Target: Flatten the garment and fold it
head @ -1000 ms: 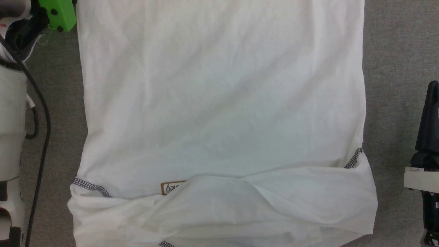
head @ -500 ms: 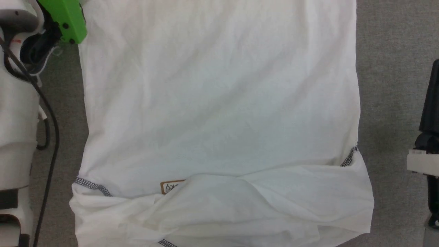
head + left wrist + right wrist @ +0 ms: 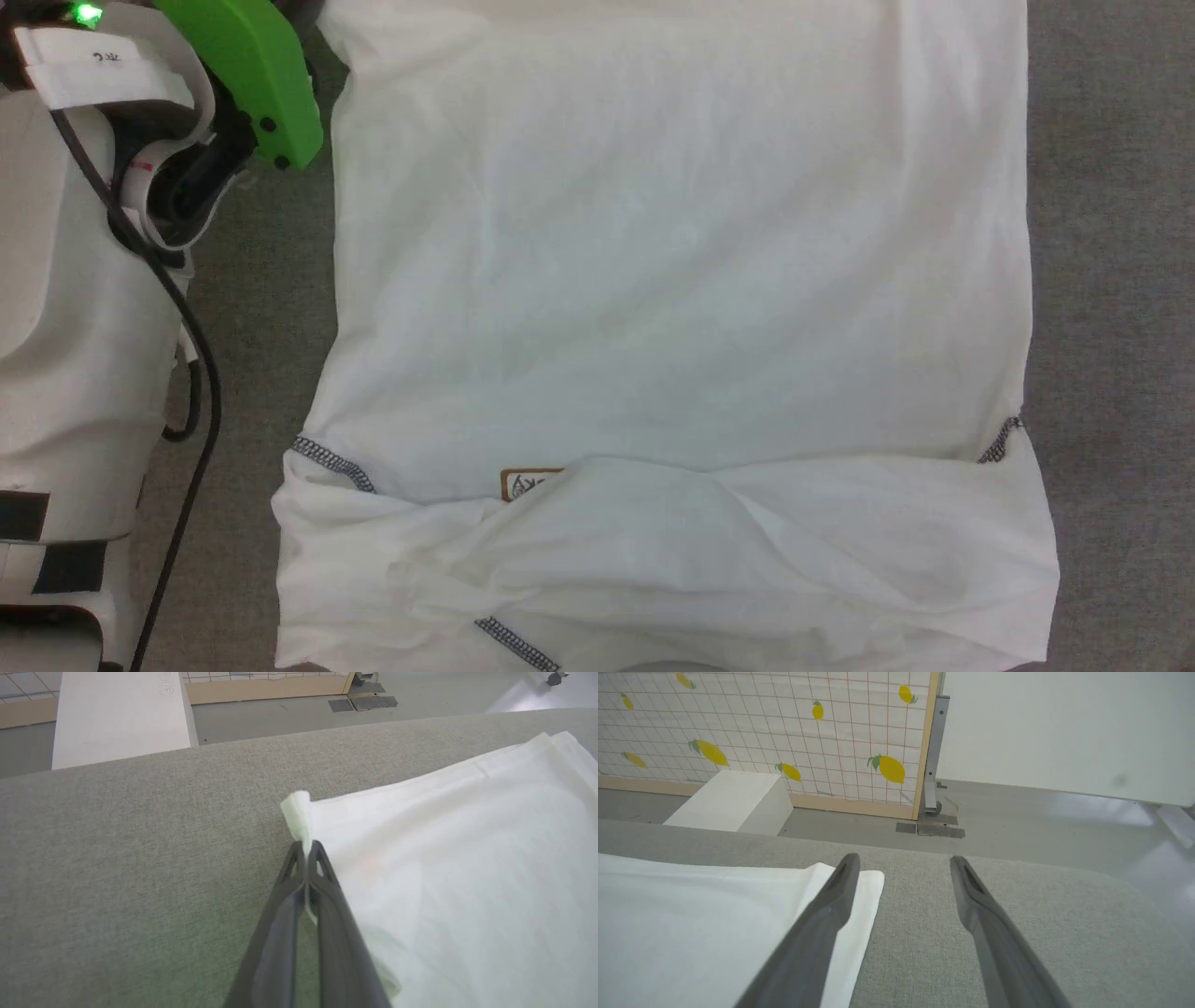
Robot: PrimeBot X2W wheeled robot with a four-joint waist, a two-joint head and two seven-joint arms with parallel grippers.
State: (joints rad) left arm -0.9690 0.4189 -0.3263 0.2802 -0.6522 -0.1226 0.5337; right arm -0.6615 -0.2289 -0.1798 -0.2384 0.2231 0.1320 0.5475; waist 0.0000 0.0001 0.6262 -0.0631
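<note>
Head view: the garment (image 3: 672, 261) lies spread on the grey cloth-covered table (image 3: 1111, 280), its white body smooth across the upper part of the view. Along the near edge a band of fabric is folded back over the body in loose wrinkles, half covering the small brown-bordered patch (image 3: 525, 483). Grey stitched seams (image 3: 331, 462) show at both ends of that fold. At the left is the robot's pale forearm (image 3: 75, 327) with a bright green housing (image 3: 252, 84) near the garment's far left edge.

Left wrist view: the left gripper (image 3: 306, 845) is closed on a corner of the garment. The two dark fingers are pressed together with a strip of white fabric between them, and the corner's tip curls up just past the fingertips. The rest of the cloth lies on the table to the right of the fingers.

Right wrist view: the right gripper (image 3: 904, 861) has its jaws wide apart and holds nothing, above the table at another corner of the garment. One finger crosses that corner in the view; whether it touches the cloth cannot be told. Beyond the table's edge are a white box (image 3: 733, 802) on the grey floor (image 3: 1017, 812) and a gridded panel (image 3: 784, 732) printed with lemons.
</note>
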